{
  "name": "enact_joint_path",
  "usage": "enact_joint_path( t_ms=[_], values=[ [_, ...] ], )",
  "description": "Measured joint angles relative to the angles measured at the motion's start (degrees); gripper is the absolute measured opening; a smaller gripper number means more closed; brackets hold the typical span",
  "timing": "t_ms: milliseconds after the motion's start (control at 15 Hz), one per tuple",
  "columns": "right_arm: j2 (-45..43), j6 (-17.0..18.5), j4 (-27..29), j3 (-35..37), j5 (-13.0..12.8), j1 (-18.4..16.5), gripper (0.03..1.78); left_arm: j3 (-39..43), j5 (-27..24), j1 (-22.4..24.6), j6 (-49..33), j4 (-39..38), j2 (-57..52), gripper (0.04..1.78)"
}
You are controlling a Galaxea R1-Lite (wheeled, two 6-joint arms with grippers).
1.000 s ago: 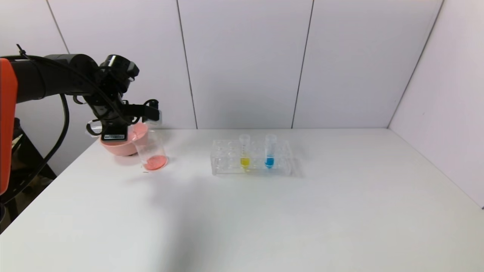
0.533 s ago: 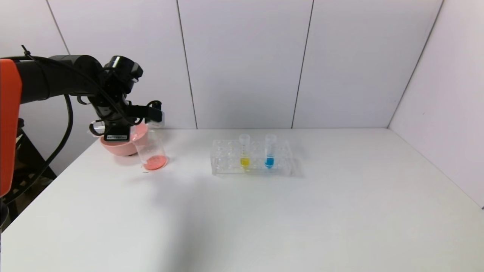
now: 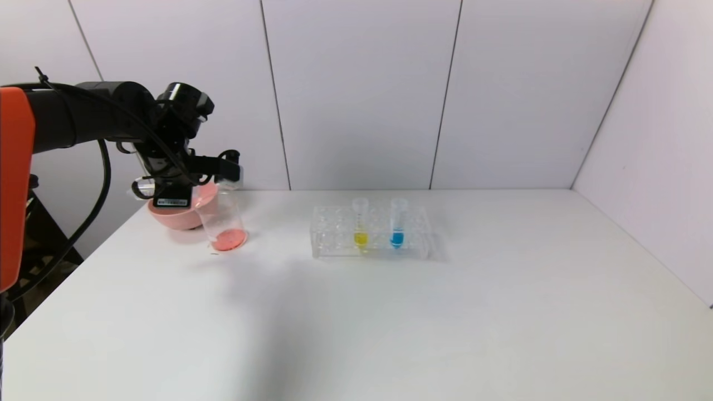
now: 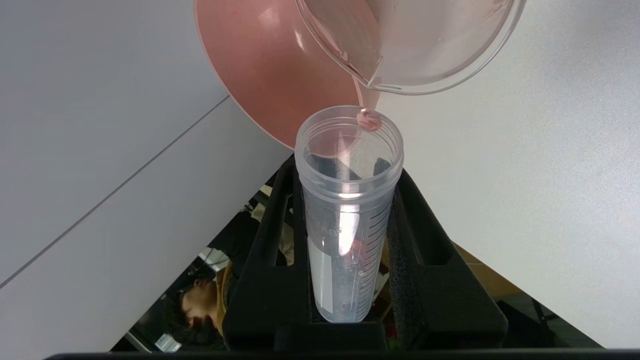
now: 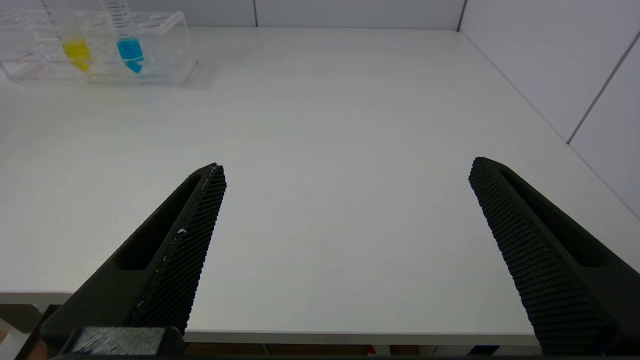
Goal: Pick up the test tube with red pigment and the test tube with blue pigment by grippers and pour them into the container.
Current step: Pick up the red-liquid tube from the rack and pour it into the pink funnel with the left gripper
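At the far left corner of the white tabletop (image 3: 390,312), the left end effector (image 4: 350,240) is pinching the red-pigment test tube (image 4: 348,210) between its black jaws, tipping it so its open mouth is meeting the pouring lip of the glass beaker (image 3: 221,221). Holding it tilted this way is letting the last pink drops run into the beaker, where red liquid is already pooling at the bottom. A pink bowl (image 3: 175,214) is sitting just behind the beaker. Near the middle of the tabletop, a clear tube rack (image 3: 334,239) is keeping the blue-pigment test tube (image 3: 397,223) upright beside a yellow-liquid tube (image 3: 360,223), waiting its turn. The right end effector (image 5: 345,250) is hovering low near the tabletop's near edge, jaws spread wide and gripping nothing. Plain pale panelled walls are enclosing the tabletop behind and on the right.
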Motion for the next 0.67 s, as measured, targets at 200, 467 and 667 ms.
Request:
enact_joint_path(
  t_ms=[200, 467, 667],
  values=[
    [0.0, 0.02, 0.02, 0.0, 0.0, -0.02, 1.77, 0.0, -0.06, -0.04, 0.0, 0.06, -0.05, 0.46],
    [0.0, 0.02, 0.02, 0.0, 0.0, 0.02, 1.77, 0.0, -2.57, 0.06, -2.54, -0.44, -0.88, 0.46],
    [0.0, 0.0, 0.02, 0.0, 0.0, 0.0, 1.77, 0.06, -6.49, 0.2, -8.13, -0.28, -2.51, 0.46]
  ],
)
